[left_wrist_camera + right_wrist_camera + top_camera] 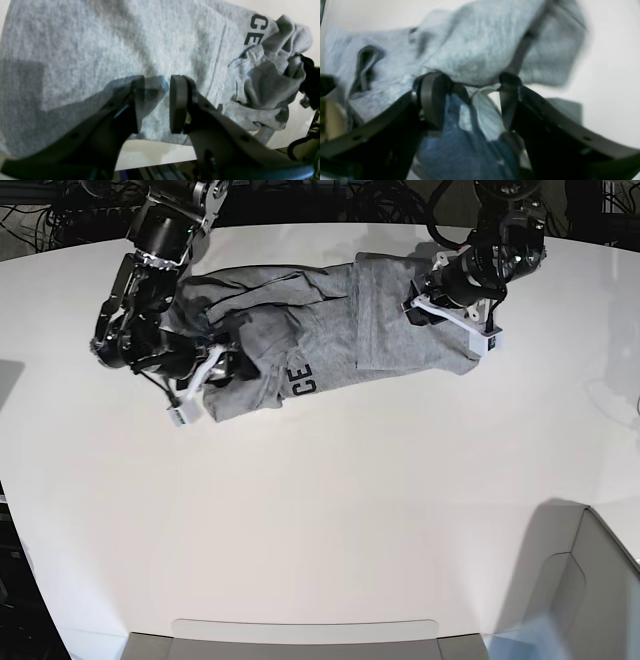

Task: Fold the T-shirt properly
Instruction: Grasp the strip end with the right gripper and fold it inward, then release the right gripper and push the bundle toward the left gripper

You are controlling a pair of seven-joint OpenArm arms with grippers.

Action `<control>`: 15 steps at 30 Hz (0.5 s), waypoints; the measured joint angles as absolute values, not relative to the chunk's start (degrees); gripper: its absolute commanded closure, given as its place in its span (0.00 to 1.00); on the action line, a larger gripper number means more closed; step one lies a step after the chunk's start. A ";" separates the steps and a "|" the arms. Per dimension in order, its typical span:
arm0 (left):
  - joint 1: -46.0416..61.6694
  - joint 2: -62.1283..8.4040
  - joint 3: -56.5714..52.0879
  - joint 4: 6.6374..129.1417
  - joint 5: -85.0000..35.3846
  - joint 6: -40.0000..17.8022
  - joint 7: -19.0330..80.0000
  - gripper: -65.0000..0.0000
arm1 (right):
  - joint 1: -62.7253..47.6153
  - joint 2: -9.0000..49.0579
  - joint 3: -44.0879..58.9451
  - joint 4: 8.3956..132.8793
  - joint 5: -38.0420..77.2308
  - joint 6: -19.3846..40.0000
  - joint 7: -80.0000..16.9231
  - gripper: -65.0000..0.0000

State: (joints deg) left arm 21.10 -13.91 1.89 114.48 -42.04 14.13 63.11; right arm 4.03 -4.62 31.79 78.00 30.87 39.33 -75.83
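Your T-shirt (pixel 330 330) is lying in a rumpled heap across the far half of the white desk (pixel 330 520), stretched sideways between the two arms. A fold near the middle shows the black letters "CE" (the rest of the print is tucked out of sight). No bins or boxes with anything in them that I can make out.

Your left claw (pixel 156 105) is down over the plain grey end of the shirt, close to the edge of the fabric. Its jaws are parted with a clear gap and grey cloth showing behind them; it doesn't look like it's pinching anything, though I can't tell if the tips touch the cloth.

Your right claw (pixel 470 97) is at the bunched-up end, on the base view's left. Its jaws are spread wide and a wad of shirt sits right between them, draped over the tips. The wrist view is blurry there, so I can't tell you whether it actually has hold of that wad.
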 measured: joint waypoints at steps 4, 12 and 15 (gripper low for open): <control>21.10 -13.91 1.89 114.48 -42.04 14.13 63.11 0.75 | -0.84 -5.78 25.91 83.02 31.27 39.33 -75.81 0.47; 21.04 -13.78 1.89 114.48 -42.06 14.13 63.11 0.75 | -1.85 -6.20 23.64 85.10 28.58 39.35 -77.62 0.88; 20.97 -13.80 1.89 114.48 -42.04 14.15 63.09 0.75 | -1.13 -6.04 23.55 84.77 27.73 39.35 -78.35 1.00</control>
